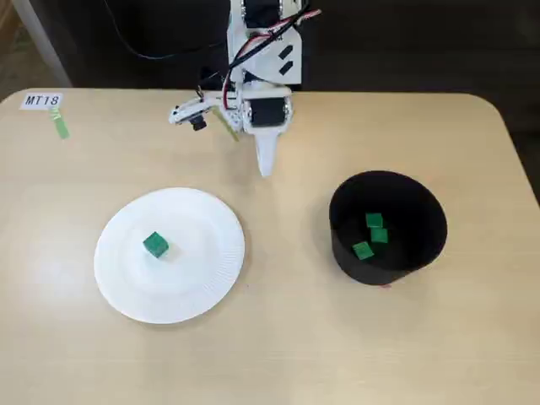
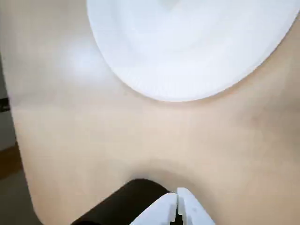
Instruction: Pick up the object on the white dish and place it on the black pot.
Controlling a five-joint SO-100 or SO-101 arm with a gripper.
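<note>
On the plate (image 1: 169, 291), near its middle in the fixed view, sits the cube (image 1: 155, 245), alone and untouched, with clear white plate all round it, so a grasp from above looks unobstructed. Plate lies flat on the table (image 1: 278, 354), left of centre in that view. Pot (image 1: 386, 226) stands upright to the right, well apart from the plate, mouth open upward; three more green cubes (image 1: 371, 236) lie on its floor, close together, which suggests it serves as the drop bin.

Arm (image 1: 263, 76) is at the far edge of the table, folded back, and the gripper (image 1: 266, 167) points down toward the table between plate and pot, nearer neither. It is away from the cube and holds nothing. Wrist view shows the gripper (image 2: 178, 199) at the bottom edge with the two white tips pressed together, so the fingers are closed and empty. Same view has the plate (image 2: 187, 61) rim filling the top, cube not in view there; a dark blurred shape at the bottom edge beside the tips, is part of the black pot.

A label (image 1: 42, 100) reading MT18 with a green tape strip (image 1: 61, 125) sits at the far left corner, unrelated to the task.

Judgement: pick not started. Next needs the tips opened, a swing left over the plate, then a descent onto the cube. Risk: small cube may be nudged and slide on the smooth plate.
</note>
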